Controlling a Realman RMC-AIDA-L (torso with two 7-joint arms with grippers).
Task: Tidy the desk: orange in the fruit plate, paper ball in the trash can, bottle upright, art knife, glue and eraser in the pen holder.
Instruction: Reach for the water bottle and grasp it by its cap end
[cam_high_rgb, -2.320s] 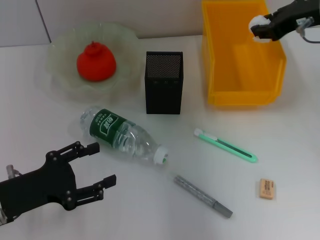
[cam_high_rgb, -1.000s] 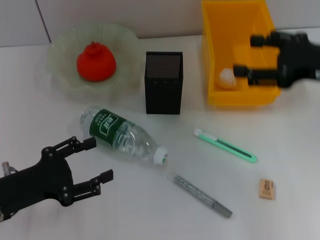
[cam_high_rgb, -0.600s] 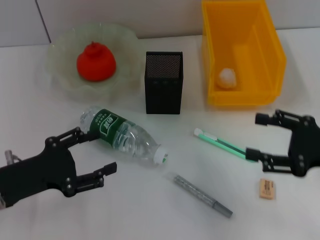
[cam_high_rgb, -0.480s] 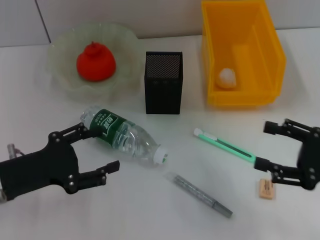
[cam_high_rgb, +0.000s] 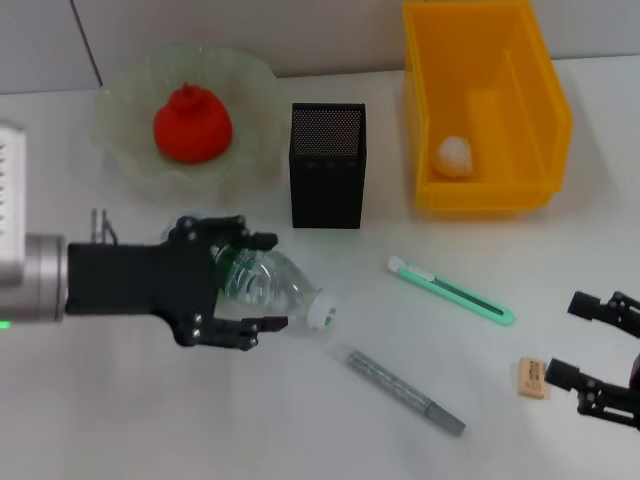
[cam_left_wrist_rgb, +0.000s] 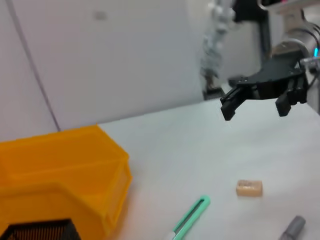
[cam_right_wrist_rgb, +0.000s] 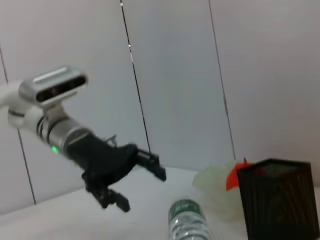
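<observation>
Bottle (cam_high_rgb: 262, 282) lies flat, probably light, slick and crushable; grip mid-body. Left gripper (cam_high_rgb: 246, 283) hovers above it, fingers open, not clamped. Right gripper (cam_high_rgb: 592, 350) open, empty.

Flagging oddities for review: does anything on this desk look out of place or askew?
The bottle lies on its side, with the open left gripper above it. The art knife, glue and eraser lie loose outside the pen holder.
</observation>
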